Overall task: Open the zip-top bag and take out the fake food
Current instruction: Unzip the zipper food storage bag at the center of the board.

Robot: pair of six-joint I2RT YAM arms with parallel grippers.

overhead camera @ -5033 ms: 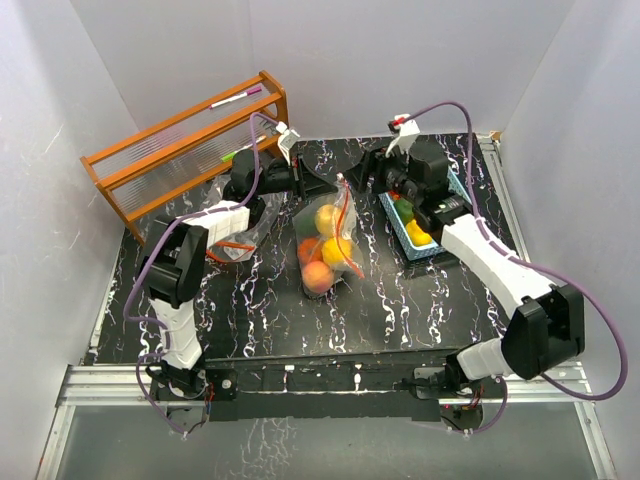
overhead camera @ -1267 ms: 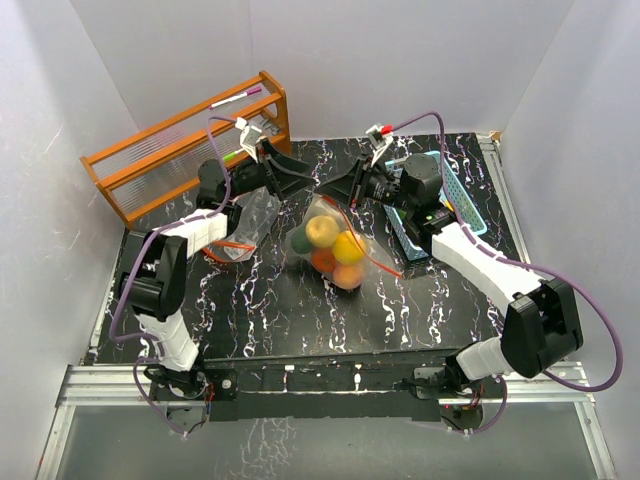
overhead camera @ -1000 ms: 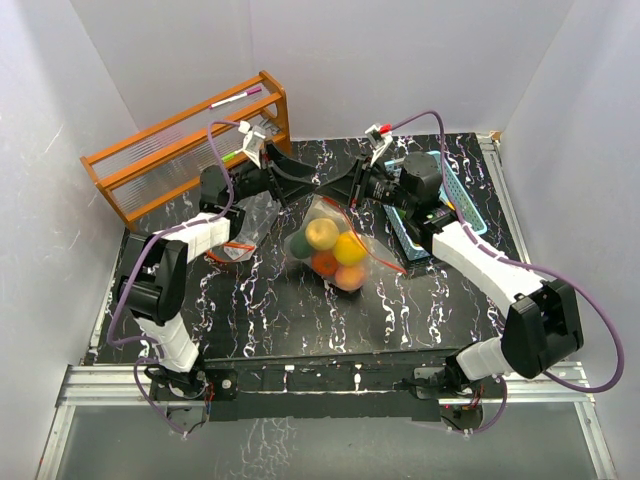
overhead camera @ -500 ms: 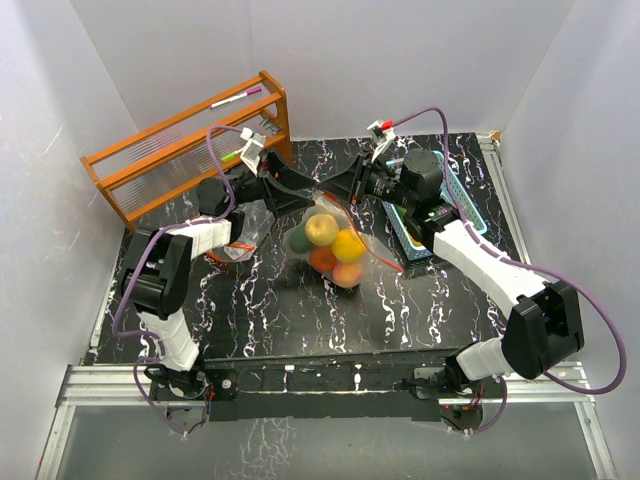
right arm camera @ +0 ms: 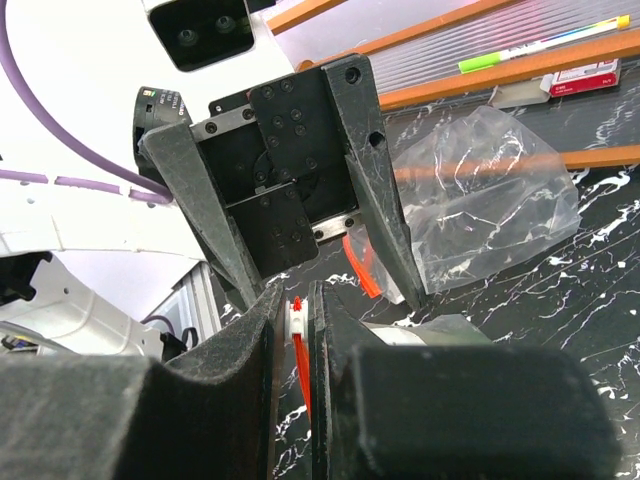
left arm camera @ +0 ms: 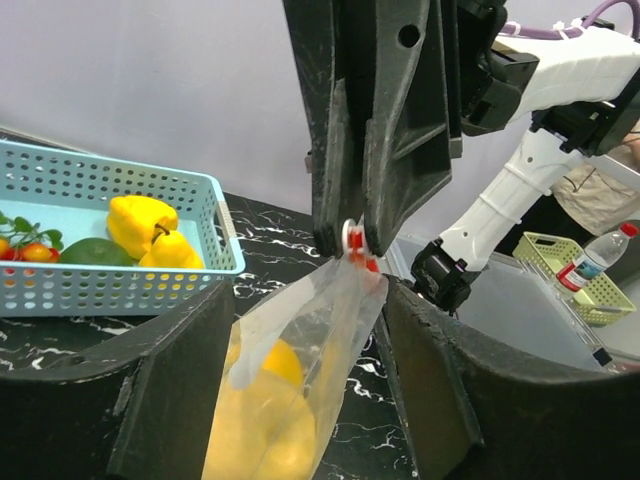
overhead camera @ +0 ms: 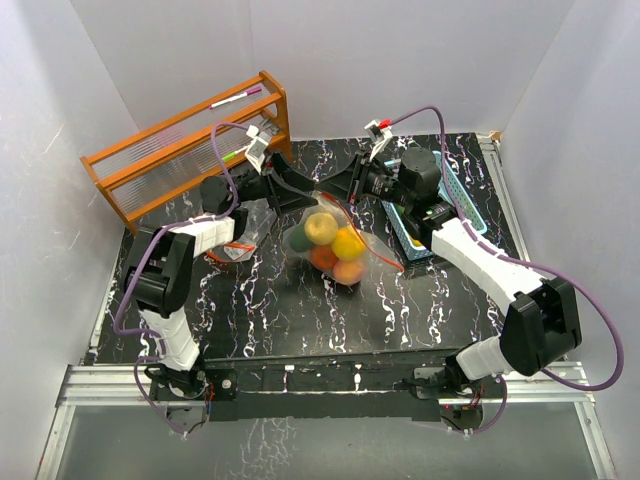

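Note:
The clear zip-top bag [overhead camera: 335, 250] hangs in the middle of the table, holding fake food: a yellow-green fruit [overhead camera: 321, 228], a yellow one [overhead camera: 348, 243], an orange one [overhead camera: 347, 270] and a dark green one [overhead camera: 298, 240]. My right gripper [right arm camera: 297, 300] is shut on the bag's white slider [right arm camera: 297, 318] on the red zip, holding the bag's top corner up. My left gripper [left arm camera: 308, 285] faces it, open, its fingers [left arm camera: 160, 390] on either side of the bag's upper edge [left arm camera: 300, 340]. Yellow fruit shows through the plastic in the left wrist view.
A light blue basket [overhead camera: 462, 195] at the right holds a yellow pepper [left arm camera: 145, 225] and other pieces. An empty clear bag [overhead camera: 245, 222] lies left of the hanging bag. The orange rack [overhead camera: 180, 150] with marker pens [right arm camera: 540, 45] stands at the back left.
My left gripper has moved up a little, and its jaws now straddle the bag's top. The right gripper has closed on the bag's slider; the bag has barely shifted.

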